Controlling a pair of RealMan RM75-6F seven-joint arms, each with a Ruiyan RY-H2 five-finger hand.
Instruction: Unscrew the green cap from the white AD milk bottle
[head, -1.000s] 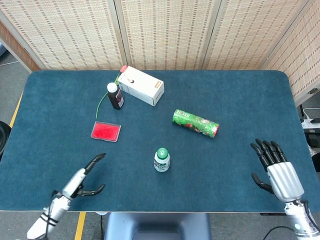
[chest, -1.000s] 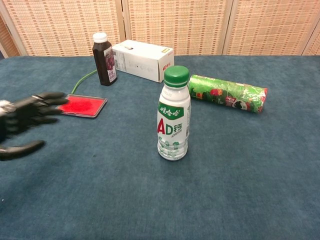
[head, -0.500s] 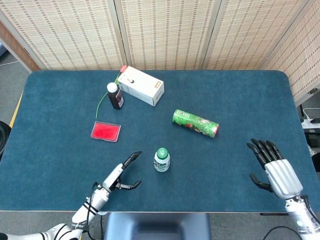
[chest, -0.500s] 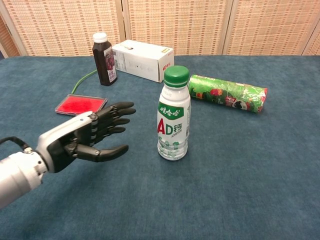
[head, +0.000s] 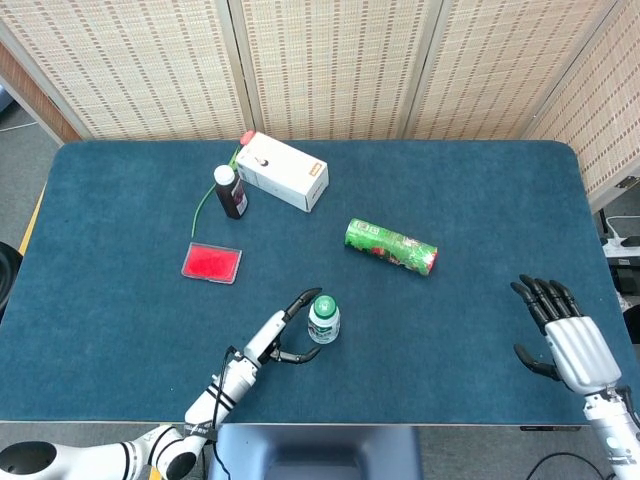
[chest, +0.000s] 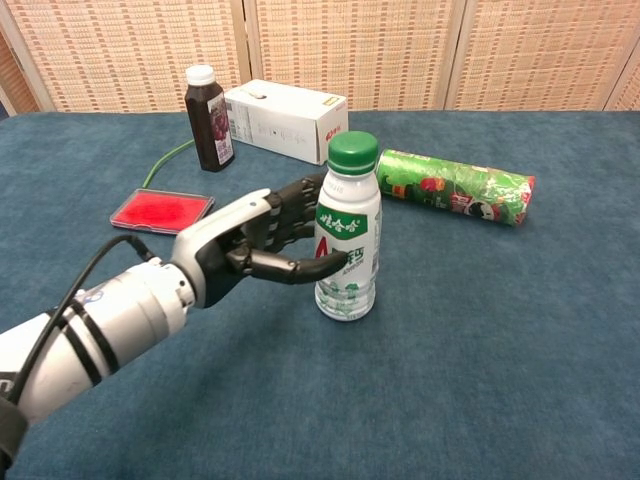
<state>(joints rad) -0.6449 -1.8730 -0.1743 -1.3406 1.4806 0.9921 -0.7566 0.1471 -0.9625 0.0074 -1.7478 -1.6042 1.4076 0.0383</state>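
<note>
The white AD milk bottle (head: 323, 322) (chest: 347, 245) stands upright near the table's front middle, its green cap (head: 323, 305) (chest: 353, 150) screwed on. My left hand (head: 285, 336) (chest: 262, 243) has come up to the bottle's left side with fingers spread. Its thumb crosses in front of the label and the other fingers reach behind the body; no firm grip shows. My right hand (head: 565, 335) hovers far to the right near the table's front edge, fingers apart and empty. The chest view does not show it.
A dark juice bottle (head: 230, 191) (chest: 209, 118) and a white box (head: 282, 171) (chest: 285, 120) stand at the back left. A green wrapped tube (head: 391, 247) (chest: 456, 186) lies behind the bottle to the right. A flat red tray (head: 212, 263) (chest: 163, 211) lies left.
My left hand has swept from the front left edge rightward up to the bottle, its thumb and fingers now either side of it. The right hand shifted slightly.
</note>
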